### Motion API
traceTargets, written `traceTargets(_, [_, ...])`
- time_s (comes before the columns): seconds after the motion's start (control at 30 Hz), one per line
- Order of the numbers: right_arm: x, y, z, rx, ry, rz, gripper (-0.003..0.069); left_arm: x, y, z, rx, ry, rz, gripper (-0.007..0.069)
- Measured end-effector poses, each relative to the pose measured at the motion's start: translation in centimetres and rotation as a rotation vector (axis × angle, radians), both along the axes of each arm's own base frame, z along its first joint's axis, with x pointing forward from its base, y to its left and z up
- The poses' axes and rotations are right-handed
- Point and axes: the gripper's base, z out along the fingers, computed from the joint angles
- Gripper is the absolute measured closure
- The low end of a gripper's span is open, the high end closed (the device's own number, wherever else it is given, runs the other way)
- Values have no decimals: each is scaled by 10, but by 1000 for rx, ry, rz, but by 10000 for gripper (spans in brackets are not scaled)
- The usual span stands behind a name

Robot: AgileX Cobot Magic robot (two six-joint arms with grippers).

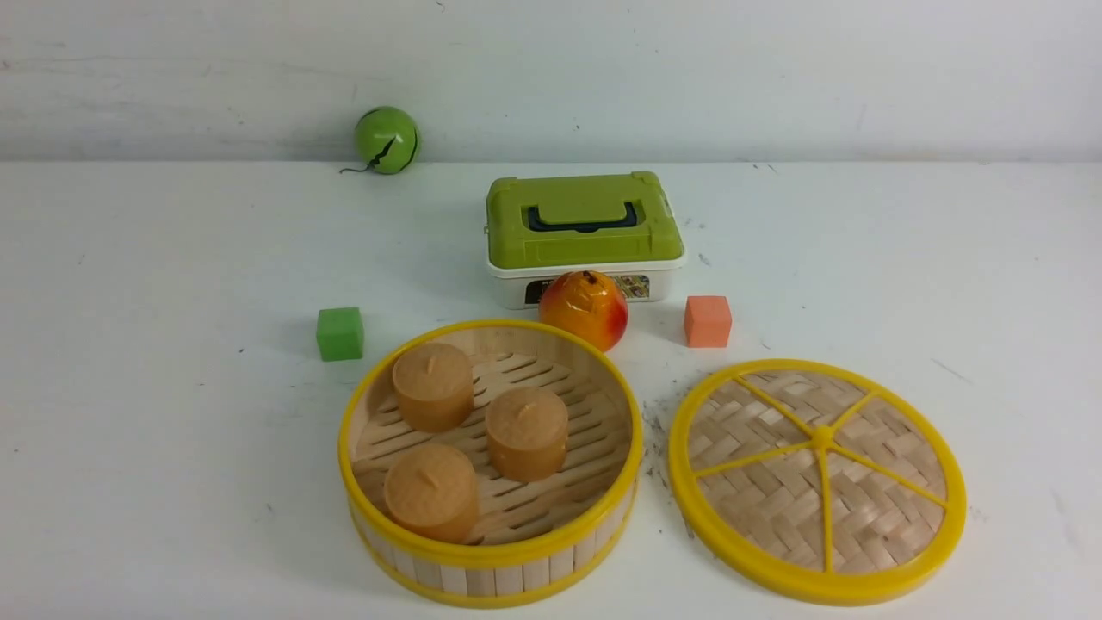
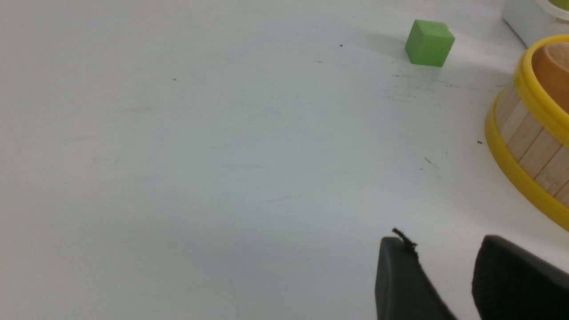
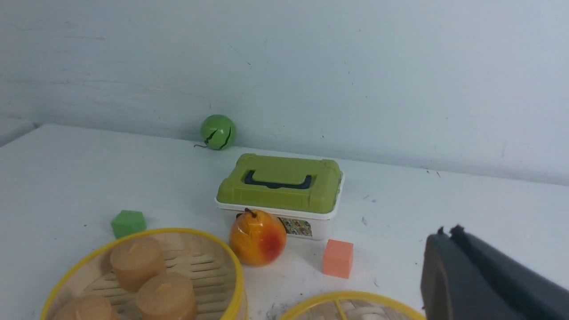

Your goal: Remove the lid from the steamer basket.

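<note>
The steamer basket (image 1: 491, 465) stands uncovered at the front centre of the table, with three tan cylinder buns (image 1: 526, 433) on its slatted floor. The lid (image 1: 816, 479), a woven disc with yellow rim and spokes, lies flat on the table to the basket's right, apart from it. Neither arm shows in the front view. In the left wrist view my left gripper (image 2: 444, 242) is open and empty over bare table beside the basket's wall (image 2: 529, 146). In the right wrist view my right gripper (image 3: 446, 233) is shut and empty, raised beside the lid's rim (image 3: 351, 300); the basket (image 3: 146, 275) also shows.
A white box with a green lid (image 1: 584, 232) stands behind the basket, a peach-coloured fruit (image 1: 584, 308) in front of it. A green cube (image 1: 339, 332) is left of the basket, an orange cube (image 1: 708, 321) behind the lid, a green ball (image 1: 386, 139) at the wall.
</note>
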Motion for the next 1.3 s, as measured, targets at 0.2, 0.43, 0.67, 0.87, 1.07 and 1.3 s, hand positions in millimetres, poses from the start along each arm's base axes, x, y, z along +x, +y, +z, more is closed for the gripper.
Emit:
traceTargets(0.2, [0,0,0,-4,-1,-1,678,0,0,0,0,0,0,385])
traceTargets(0.43, [0,-1,1,-18,-15,-7,673,0,0,0,0,0,0,385])
traceTargets(0.67, [-9,-8,-46,-52,52,-55,671,0,0,0,0,0,0,385])
traceTargets(0.87, [-26,-24,-119,-22,133,-234,671,0,0,0,0,0,0,385])
traceTargets(1.07, [-37,-31,-183,30,210,-334,671,0,0,0,0,0,0,385])
traceTargets(1.3, [-40,-33,-186,17,242,-364,671,0,0,0,0,0,0,385])
